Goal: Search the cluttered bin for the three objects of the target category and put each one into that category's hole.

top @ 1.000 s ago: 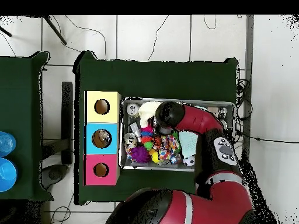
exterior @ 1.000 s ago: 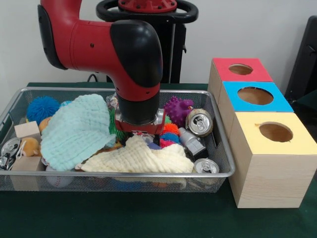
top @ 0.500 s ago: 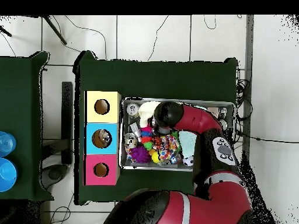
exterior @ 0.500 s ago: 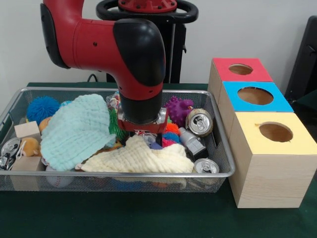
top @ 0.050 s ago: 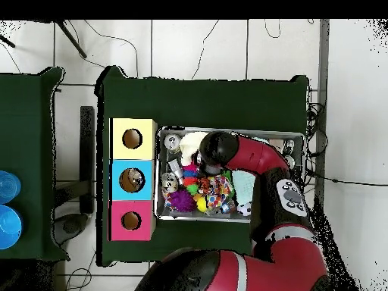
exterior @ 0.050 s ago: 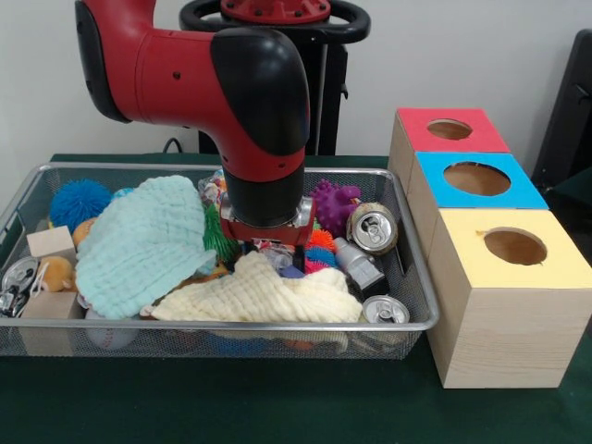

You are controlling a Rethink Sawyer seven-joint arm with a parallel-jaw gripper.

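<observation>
My gripper (exterior @ 0.050 s ago: 268,250) hangs low over the middle of the wire bin (exterior @ 0.050 s ago: 407,277), just behind the pale yellow cloth (exterior @ 0.050 s ago: 264,296); the thick red and black wrist (exterior @ 0.050 s ago: 264,139) covers it. Right of it lie a purple spiky ball (exterior @ 0.050 s ago: 333,203), a dented can (exterior @ 0.050 s ago: 373,228) and a small grey bottle (exterior @ 0.050 s ago: 358,264). A second can (exterior @ 0.050 s ago: 384,310) lies at the bin's front right corner, a third can (exterior @ 0.050 s ago: 18,273) at the far left. In the overhead view the wrist (top @ 0.050 s ago: 216,148) sits over the bin (top @ 0.050 s ago: 295,138).
A mint cloth (exterior @ 0.050 s ago: 139,240) covers the bin's left middle, with a blue spiky ball (exterior @ 0.050 s ago: 79,202) and wooden blocks (exterior @ 0.050 s ago: 51,242) beside it. Right of the bin stand three boxes with round holes: red (exterior @ 0.050 s ago: 450,129), blue (exterior @ 0.050 s ago: 476,178), yellow (exterior @ 0.050 s ago: 514,247).
The wrist has lifted a little and shifted slightly right over the bin. The clutter has not visibly moved.
</observation>
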